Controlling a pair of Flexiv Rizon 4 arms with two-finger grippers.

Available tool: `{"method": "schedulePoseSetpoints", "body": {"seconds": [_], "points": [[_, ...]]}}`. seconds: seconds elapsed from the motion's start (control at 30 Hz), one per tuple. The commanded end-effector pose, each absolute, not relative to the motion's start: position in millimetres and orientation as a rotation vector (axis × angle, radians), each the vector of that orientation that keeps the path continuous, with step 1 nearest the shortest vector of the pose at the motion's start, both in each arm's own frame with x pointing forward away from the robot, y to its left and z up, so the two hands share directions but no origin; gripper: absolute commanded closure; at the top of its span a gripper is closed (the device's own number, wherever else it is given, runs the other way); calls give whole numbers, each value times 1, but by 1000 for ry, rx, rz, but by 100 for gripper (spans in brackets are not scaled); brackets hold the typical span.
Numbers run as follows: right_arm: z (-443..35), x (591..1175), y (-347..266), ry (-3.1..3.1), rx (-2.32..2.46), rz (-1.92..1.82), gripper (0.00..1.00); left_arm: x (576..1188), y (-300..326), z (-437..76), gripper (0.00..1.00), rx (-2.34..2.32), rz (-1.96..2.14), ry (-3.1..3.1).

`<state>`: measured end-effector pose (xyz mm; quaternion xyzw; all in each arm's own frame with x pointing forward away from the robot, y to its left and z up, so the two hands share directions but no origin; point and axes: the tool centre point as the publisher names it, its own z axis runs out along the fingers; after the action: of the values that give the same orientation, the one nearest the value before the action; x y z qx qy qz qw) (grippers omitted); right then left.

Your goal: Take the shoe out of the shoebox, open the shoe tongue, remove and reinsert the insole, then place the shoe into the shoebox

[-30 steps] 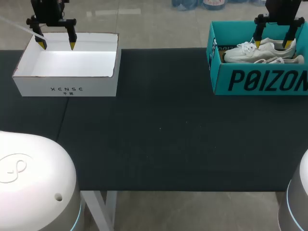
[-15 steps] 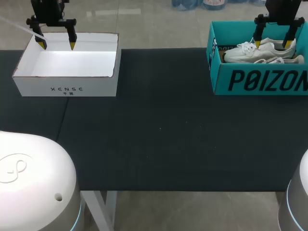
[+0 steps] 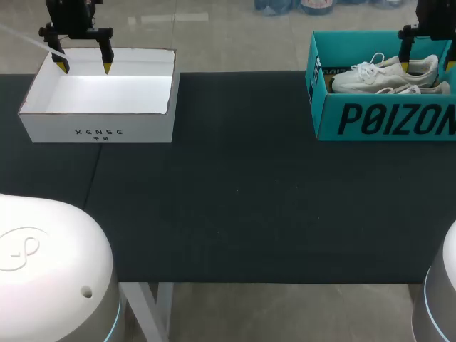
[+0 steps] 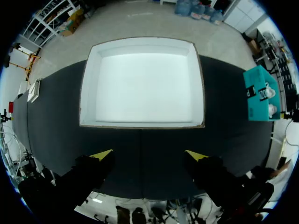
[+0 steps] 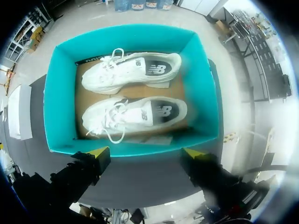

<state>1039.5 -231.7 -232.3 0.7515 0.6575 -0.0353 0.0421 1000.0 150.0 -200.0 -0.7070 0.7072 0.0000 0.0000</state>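
My left gripper (image 3: 85, 69) hangs spread wide over the white box (image 3: 96, 132) at the far left of the table (image 3: 235, 214). Over on the right, my right gripper (image 5: 146, 152) is spread too, hovering above the teal shoebox (image 5: 58, 107). Both white shoes (image 5: 131, 70) are lying inside it, untouched.

The shoebox (image 3: 385, 117) was matt teal cardboard, bare brown card on its inner bottom. The shoes (image 5: 135, 70) looked smooth, white and leather-like. The white box (image 3: 96, 132) at far left was matt card, and the table covering (image 3: 249, 206) was dark and matt.
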Motion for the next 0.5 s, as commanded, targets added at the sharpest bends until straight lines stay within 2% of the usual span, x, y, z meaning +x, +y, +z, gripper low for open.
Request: {"method": "schedulePoseSetpoints", "body": {"seconds": [0.03, 0.5], "points": [[-249, 1052, -250, 2008, 2320, -102, 0, 1000, 150, -200, 0, -2221, 0, 2222], [-274, 1053, -288, 2012, 2278, -26, 0, 1000, 150, -200, 0, -2221, 0, 2222]]}}
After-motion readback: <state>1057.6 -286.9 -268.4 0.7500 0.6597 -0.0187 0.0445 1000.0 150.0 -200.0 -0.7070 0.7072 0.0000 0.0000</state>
